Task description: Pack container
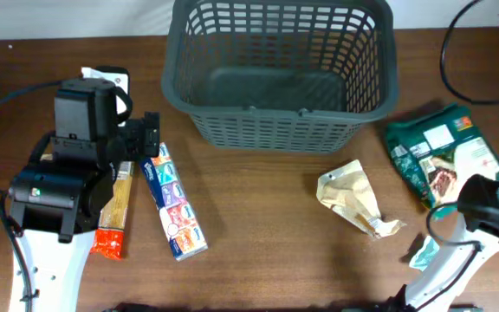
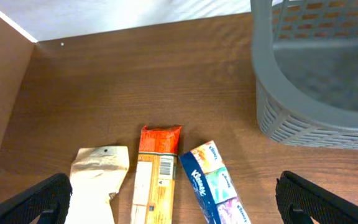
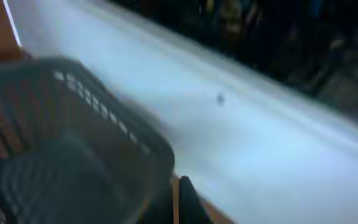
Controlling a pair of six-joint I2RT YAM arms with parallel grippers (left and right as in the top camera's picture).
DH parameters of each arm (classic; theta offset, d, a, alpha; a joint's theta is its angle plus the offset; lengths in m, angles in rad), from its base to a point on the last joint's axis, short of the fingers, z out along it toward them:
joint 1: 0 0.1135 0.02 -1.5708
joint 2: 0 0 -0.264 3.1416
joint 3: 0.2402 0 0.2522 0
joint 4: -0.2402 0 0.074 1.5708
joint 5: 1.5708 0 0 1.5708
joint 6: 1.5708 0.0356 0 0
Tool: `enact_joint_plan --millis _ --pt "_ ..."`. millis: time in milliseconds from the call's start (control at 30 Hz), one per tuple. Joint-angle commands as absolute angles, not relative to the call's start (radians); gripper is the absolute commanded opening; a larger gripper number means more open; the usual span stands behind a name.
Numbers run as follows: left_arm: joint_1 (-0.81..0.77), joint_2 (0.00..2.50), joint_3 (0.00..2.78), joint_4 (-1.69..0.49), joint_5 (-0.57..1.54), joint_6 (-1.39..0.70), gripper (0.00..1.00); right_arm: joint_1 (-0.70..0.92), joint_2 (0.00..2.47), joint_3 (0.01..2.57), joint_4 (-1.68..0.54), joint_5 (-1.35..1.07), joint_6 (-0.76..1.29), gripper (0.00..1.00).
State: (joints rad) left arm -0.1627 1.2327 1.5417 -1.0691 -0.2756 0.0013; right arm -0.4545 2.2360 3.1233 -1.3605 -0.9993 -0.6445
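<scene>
Overhead: big dark grey slotted plastic basket (image 1: 275,130) sits back-centre, upright | my left pincer (image 2: 179,202) spread wide, gripping nothing | right pincer (image 3: 175,202) blurry, but shut

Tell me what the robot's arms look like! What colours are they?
Both arms are white tubes with chunky black joints. The left arm has a boxy black wrist and a little green round mark. The left gripper has two black fingers with bumpy pads. The right arm looks the same, white below, black on top. A thin black cable curls nearby.
</scene>
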Motion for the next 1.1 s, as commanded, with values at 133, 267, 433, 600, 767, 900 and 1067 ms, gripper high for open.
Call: enact_joint_plan --millis 133,267,433,600,767,900,1067 --pt "-0.159 1.232 1.545 -1.069 -0.265 0.017 0.99 -0.431 2.198 3.134 -1.310 -1.056 -0.419 0.04" --pt "-0.159 1.232 1.545 -1.069 -0.266 0.017 0.99 -0.431 2.198 3.134 -1.319 -1.071 -0.409 0.03" --pt "-0.159 1.232 1.545 -1.069 -0.266 0.017 0.99 -0.431 2.198 3.134 -1.322 -1.071 -0.409 0.04" --pt "-0.159 1.232 1.545 -1.069 -0.265 0.017 0.99 -0.431 2.197 3.134 -1.249 -1.116 -0.409 0.99" --pt "-0.159 1.231 1.545 -1.074 -0.265 0.017 0.99 -0.433 2.178 3.134 -1.165 -1.200 -0.406 0.99" --pt "-0.159 1.232 1.545 -1.088 -0.266 0.017 0.99 -0.441 2.168 3.134 -1.083 -1.214 -0.282 0.99" --pt "-0.159 1.231 1.545 -1.093 -0.269 0.017 0.99 -0.497 2.150 3.136 -1.008 -1.139 0.011 0.99"
